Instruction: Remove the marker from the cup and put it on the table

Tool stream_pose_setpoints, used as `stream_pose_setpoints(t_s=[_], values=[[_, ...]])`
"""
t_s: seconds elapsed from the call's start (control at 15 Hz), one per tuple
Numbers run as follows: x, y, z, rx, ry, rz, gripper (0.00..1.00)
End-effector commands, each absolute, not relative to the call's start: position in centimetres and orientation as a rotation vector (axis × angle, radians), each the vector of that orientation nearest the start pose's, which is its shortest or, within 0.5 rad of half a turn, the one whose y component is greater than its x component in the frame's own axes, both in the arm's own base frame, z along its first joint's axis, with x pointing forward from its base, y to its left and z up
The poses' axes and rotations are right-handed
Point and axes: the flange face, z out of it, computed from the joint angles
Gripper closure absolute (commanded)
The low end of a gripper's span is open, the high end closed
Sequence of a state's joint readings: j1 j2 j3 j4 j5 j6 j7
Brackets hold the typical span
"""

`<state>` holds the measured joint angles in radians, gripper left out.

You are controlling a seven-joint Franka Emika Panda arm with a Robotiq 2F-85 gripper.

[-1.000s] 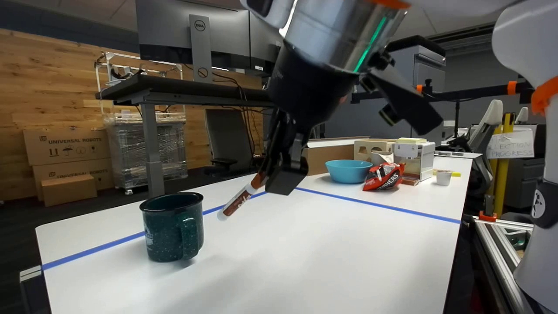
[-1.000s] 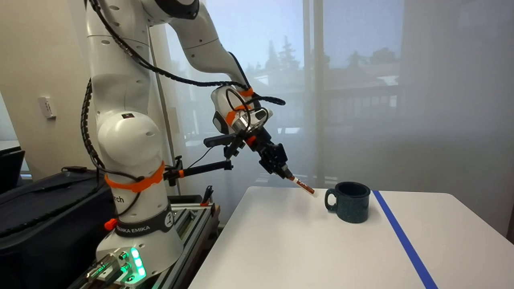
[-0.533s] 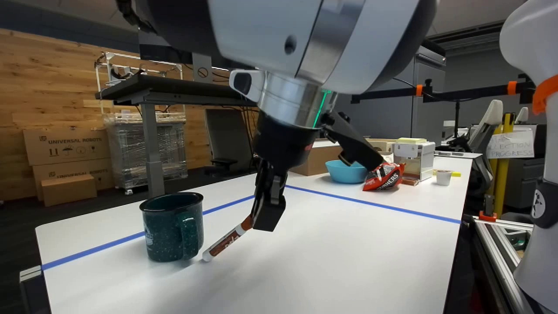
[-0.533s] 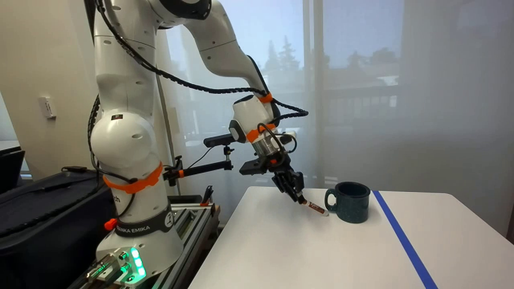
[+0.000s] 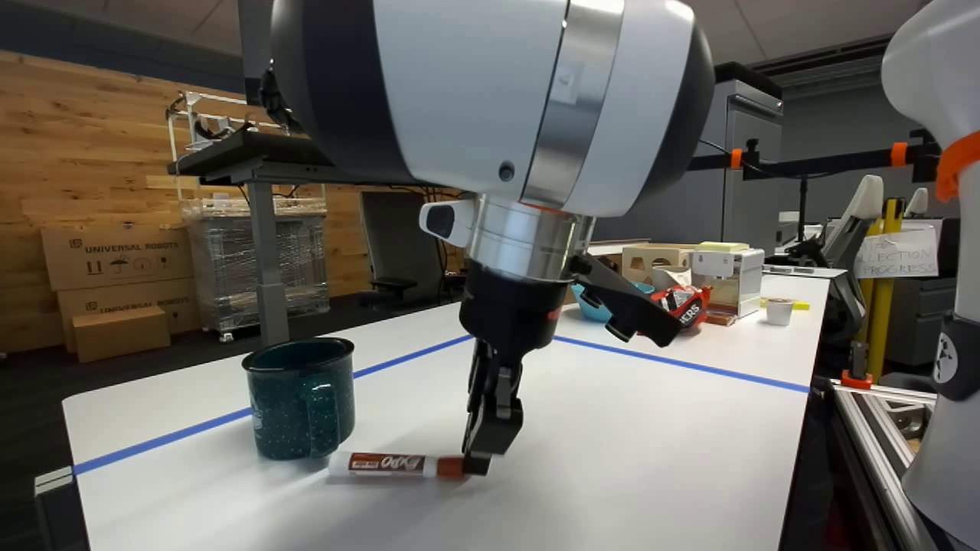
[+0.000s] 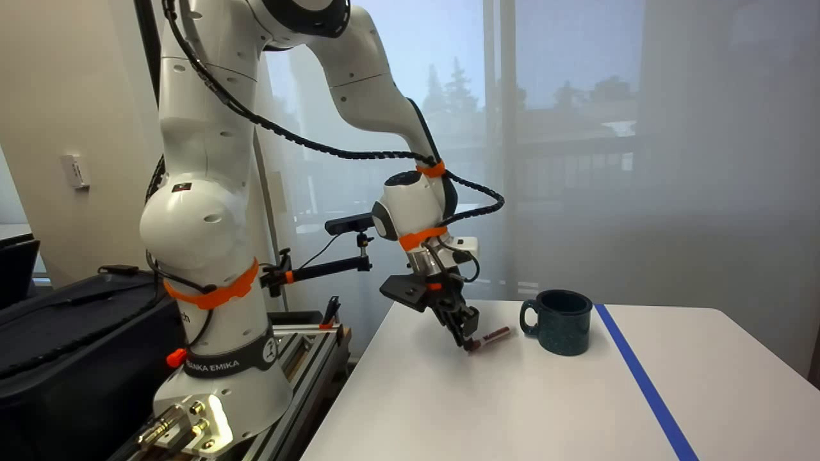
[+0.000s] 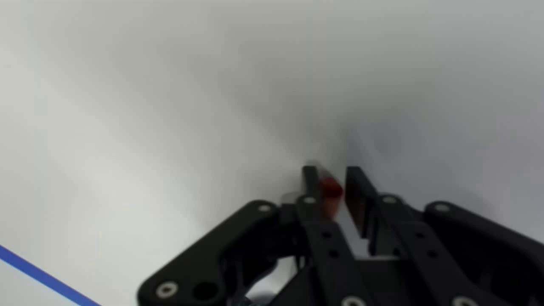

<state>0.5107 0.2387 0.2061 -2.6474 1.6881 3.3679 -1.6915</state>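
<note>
The marker (image 5: 387, 464), white barrelled with one dark red end, lies flat on the white table (image 5: 612, 467) beside the teal cup (image 5: 298, 405). In an exterior view the marker (image 6: 494, 336) points from the gripper (image 6: 469, 344) toward the handle side of the upright cup (image 6: 564, 326). My gripper (image 5: 478, 463) is low at the marker's red end. In the wrist view the gripper (image 7: 332, 172) is slightly open around the red end (image 7: 331, 191); the marker is against or close to the left finger, with a gap to the right finger. Most of the barrel is hidden there.
Blue tape lines (image 5: 413, 356) cross the table; one also shows in an exterior view (image 6: 644, 381). Farther along are a bright blue bowl (image 5: 593, 306), partly behind the gripper's camera, a red bag (image 5: 689, 306), a white box (image 5: 735, 283) and a small white container (image 5: 779, 311).
My gripper has come down and tilted more upright. The marker, held slanted before, now lies flat on the table, and the fingers have opened slightly. The cup has shifted very slightly away.
</note>
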Motion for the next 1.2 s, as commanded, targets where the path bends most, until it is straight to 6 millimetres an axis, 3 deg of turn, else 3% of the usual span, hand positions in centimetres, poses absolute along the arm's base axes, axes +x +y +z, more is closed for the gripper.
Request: stream_pose_setpoints(t_s=[0.0, 0.4, 0.87, 0.93, 1.13], values=[[31.5, 14.3, 17.7, -3.006, -1.030, -0.409, 0.46], [29.0, 14.8, 20.1, -3.079, -1.003, -0.475, 0.01], [25.5, 16.4, 25.3, -3.226, -0.885, -0.551, 0.00], [26.3, 16.4, 23.3, -3.196, -0.911, -0.527, 0.01], [25.7, 16.5, 24.6, -3.218, -0.889, -0.548, 0.00]])
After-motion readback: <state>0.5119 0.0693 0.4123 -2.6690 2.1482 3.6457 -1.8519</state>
